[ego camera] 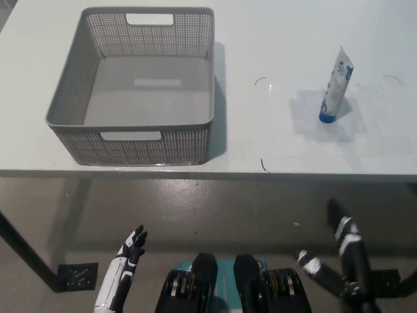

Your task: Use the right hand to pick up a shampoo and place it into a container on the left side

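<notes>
Shampoo tube: a white tube [336, 86] with blue print stands cap-down on the right part of the white table [273, 39], leaning slightly, nothing touching it.
Basket: a grey perforated basket [73, 91] with cut-out handles sits on the table's left part, well apart from the tube; its inside is bare.
Between them: open tabletop with a few faint marks.
Right hand: the black hand [339, 254] hangs below the table's front edge, holding nothing, fingers spread.
Left hand: the white hand [124, 264] rests low at the lower left, fingers extended, holding nothing.
Obstruction: the table edge lies between both hands and the tube.
</notes>
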